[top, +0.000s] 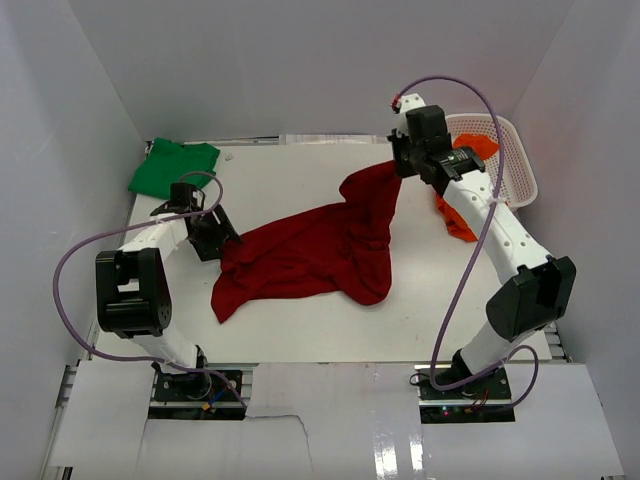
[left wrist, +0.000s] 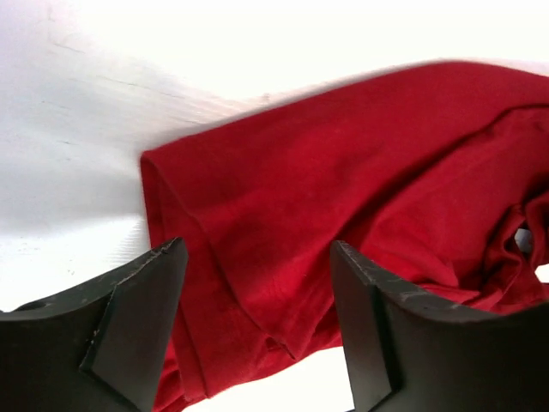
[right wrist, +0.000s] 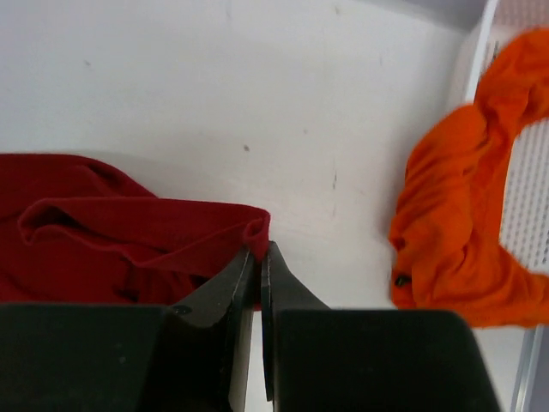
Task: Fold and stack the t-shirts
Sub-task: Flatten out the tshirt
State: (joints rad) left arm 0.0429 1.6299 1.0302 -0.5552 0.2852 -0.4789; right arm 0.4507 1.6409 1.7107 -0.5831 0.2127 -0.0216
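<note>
The dark red t-shirt (top: 310, 250) lies crumpled across the middle of the table, one corner lifted toward the back right. My right gripper (top: 404, 168) is shut on that corner, with the cloth's edge (right wrist: 257, 230) pinched between its tips (right wrist: 260, 251). My left gripper (top: 222, 238) is open at the shirt's left edge, and the red cloth (left wrist: 283, 232) lies between its fingers (left wrist: 137, 318). The green t-shirt (top: 172, 168) lies at the back left corner. The orange t-shirt (top: 462, 205) hangs from the basket onto the table; it also shows in the right wrist view (right wrist: 463, 215).
A white lattice basket (top: 512, 160) stands at the back right with part of the orange shirt in it. White walls close in the table on three sides. Purple cables loop off both arms.
</note>
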